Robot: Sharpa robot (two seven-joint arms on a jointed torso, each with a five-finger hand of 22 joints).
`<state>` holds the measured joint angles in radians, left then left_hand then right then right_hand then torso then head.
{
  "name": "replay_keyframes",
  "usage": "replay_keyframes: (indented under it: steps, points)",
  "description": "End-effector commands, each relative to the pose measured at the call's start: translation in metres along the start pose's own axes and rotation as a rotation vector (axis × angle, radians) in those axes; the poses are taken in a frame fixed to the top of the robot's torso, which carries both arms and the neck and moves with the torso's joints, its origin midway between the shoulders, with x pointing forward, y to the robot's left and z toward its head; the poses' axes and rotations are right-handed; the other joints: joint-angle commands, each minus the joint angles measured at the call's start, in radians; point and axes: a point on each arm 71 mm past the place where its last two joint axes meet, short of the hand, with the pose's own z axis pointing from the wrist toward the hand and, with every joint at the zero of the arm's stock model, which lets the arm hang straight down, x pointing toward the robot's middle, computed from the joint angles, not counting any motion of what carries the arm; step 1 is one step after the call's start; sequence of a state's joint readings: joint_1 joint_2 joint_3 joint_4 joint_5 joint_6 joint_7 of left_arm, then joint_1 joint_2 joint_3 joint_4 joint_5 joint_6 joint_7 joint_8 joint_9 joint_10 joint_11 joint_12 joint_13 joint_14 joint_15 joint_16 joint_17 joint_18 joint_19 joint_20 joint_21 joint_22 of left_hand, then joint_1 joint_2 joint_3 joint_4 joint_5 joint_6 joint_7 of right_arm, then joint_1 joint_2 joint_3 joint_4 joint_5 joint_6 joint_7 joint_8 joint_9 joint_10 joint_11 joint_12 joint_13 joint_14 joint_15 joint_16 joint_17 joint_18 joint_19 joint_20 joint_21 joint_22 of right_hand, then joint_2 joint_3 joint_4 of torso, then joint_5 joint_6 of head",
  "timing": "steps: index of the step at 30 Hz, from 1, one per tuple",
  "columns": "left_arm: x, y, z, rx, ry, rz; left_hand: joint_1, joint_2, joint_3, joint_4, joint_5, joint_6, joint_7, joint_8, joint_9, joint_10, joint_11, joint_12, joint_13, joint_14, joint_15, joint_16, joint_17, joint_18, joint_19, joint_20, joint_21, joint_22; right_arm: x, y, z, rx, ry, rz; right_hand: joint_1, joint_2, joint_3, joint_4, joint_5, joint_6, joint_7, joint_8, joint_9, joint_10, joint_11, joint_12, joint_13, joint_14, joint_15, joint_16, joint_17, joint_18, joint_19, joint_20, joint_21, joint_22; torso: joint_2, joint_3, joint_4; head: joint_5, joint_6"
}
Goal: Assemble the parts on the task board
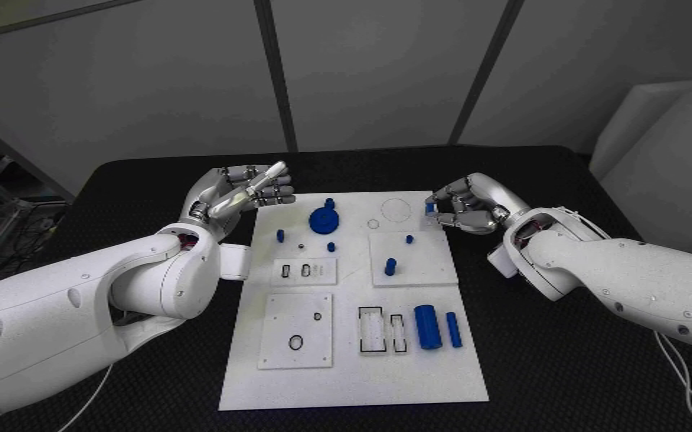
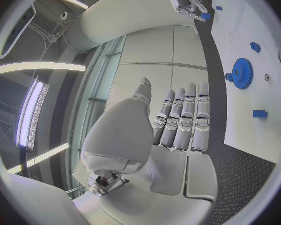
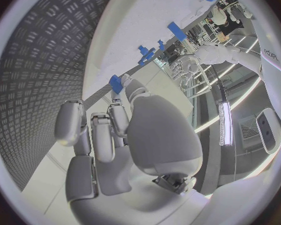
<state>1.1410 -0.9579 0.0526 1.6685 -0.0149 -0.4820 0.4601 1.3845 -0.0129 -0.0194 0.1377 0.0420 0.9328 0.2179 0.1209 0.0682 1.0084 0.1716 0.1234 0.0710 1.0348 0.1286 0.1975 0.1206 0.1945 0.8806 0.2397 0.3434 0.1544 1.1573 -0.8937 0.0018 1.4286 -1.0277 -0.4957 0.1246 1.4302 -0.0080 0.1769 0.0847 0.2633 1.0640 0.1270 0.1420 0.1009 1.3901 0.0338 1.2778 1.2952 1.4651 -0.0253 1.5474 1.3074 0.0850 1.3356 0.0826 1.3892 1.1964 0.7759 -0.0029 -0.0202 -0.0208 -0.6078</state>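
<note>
No lettering, number or brand can be made out on the task board (image 1: 351, 372), on the blue parts or on either hand. The one sign of writing is a dark printed mark on the white arm casing (image 3: 273, 60) seen in the right wrist view, and it is too bent and small to read with any certainty.

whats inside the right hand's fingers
The right hand pinches a small blue piece at its fingertips, over the far right edge of the white board. The fingers cover most of the piece, so its shape cannot be told.
</note>
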Motion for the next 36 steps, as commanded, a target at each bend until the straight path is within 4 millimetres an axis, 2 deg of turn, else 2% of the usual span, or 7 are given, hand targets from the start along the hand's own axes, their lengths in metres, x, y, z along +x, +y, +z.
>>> replay_keyframes:
  steps: [1,8,15,22,26,28,36]
  points:
    - [0.001,-0.001,0.000,0.006,0.007,-0.005,0.003,0.011,-0.005,0.001,0.005,0.000,0.006,-0.003,-0.001,-0.002,0.003,-0.001,-0.001,0.004,0.002,-0.005,0.001,-0.014,-0.006,-0.001,0.001,-0.002,-0.002,0.016,-0.001,-0.036,-0.031,0.010,0.003,0.016,0.007,0.000,0.005,0.015,-0.010,0.004,0.006,0.005,0.000,0.005,0.001,0.096,-0.007,0.004,0.222,-0.010,0.007,-0.002,0.002,0.001,-0.004,-0.0020,-0.0003,0.002,-0.001]
    - [0.000,0.000,0.002,0.003,0.001,-0.005,0.003,0.011,-0.005,0.001,0.005,0.000,0.006,-0.003,-0.001,-0.002,0.003,-0.001,-0.001,0.004,0.002,-0.005,0.001,-0.014,-0.006,-0.001,0.001,-0.002,0.011,0.065,-0.002,-0.134,0.012,0.062,-0.001,0.017,0.011,0.000,0.008,0.016,-0.011,0.004,0.007,0.005,-0.001,0.005,0.002,0.096,-0.008,0.004,0.222,-0.011,0.010,-0.002,0.004,0.005,-0.016,-0.0050,0.0012,0.011,-0.007]
    - [-0.001,0.001,0.004,0.000,-0.003,-0.005,0.003,0.012,-0.005,0.001,0.005,-0.001,0.007,-0.004,-0.001,-0.002,0.003,-0.002,-0.001,0.004,0.003,-0.005,0.001,-0.014,-0.006,-0.001,0.001,-0.002,0.036,0.100,0.009,-0.197,0.072,0.090,-0.004,0.018,0.012,0.001,0.007,0.017,-0.011,0.004,0.007,0.006,-0.001,0.005,0.002,0.096,-0.008,0.003,0.220,-0.011,0.011,-0.003,0.005,0.007,-0.026,-0.0078,0.0037,0.032,-0.017]
    - [-0.003,0.003,0.006,-0.001,-0.012,-0.003,0.003,0.012,-0.005,0.001,0.005,-0.001,0.007,-0.004,-0.001,-0.002,0.003,-0.002,-0.001,0.004,0.003,-0.005,0.001,-0.014,-0.006,-0.001,0.001,-0.002,0.069,0.129,0.022,-0.246,0.154,0.086,-0.006,0.018,0.014,0.001,0.006,0.017,-0.011,0.003,0.008,0.005,-0.001,0.003,0.000,0.095,-0.008,0.001,0.216,-0.011,0.011,-0.003,0.005,0.007,-0.033,-0.0110,0.0084,0.076,-0.034]
    - [-0.004,0.003,0.007,-0.001,-0.014,-0.002,0.003,0.012,-0.005,0.001,0.005,-0.001,0.007,-0.004,-0.001,-0.002,0.003,-0.002,-0.001,0.004,0.003,-0.005,0.001,-0.014,-0.006,-0.001,0.001,-0.002,0.088,0.138,0.024,-0.252,0.213,0.066,-0.008,0.017,0.017,0.001,0.005,0.013,-0.010,0.001,0.007,0.003,0.000,0.000,-0.002,0.094,-0.008,-0.001,0.213,-0.011,0.010,-0.003,0.005,0.006,-0.033,-0.0119,0.0106,0.083,-0.039]
    - [-0.004,0.003,0.007,-0.002,-0.015,-0.002,0.003,0.012,-0.005,0.001,0.005,-0.001,0.007,-0.004,-0.001,-0.002,0.003,-0.002,-0.001,0.004,0.003,-0.005,0.001,-0.014,-0.006,-0.001,0.001,-0.002,0.098,0.142,0.025,-0.254,0.242,0.051,-0.008,0.017,0.017,0.001,0.004,0.013,-0.010,0.000,0.007,0.002,0.000,-0.002,-0.003,0.094,-0.008,-0.001,0.212,-0.011,0.010,-0.003,0.005,0.006,-0.032,-0.0110,0.0088,0.087,-0.041]
    - [-0.004,0.003,0.008,0.000,-0.016,-0.002,0.002,0.012,-0.006,0.001,0.005,-0.001,0.007,-0.005,-0.001,-0.002,0.004,-0.003,-0.001,0.004,0.003,-0.005,0.002,-0.014,-0.006,-0.001,0.001,-0.002,0.120,0.149,0.027,-0.257,0.290,-0.015,-0.009,0.015,0.021,-0.002,0.004,0.009,-0.009,-0.002,0.007,-0.002,0.000,-0.007,-0.008,0.093,-0.007,-0.003,0.207,-0.011,0.010,-0.003,0.004,0.005,-0.031,-0.0105,0.0087,0.102,-0.048]
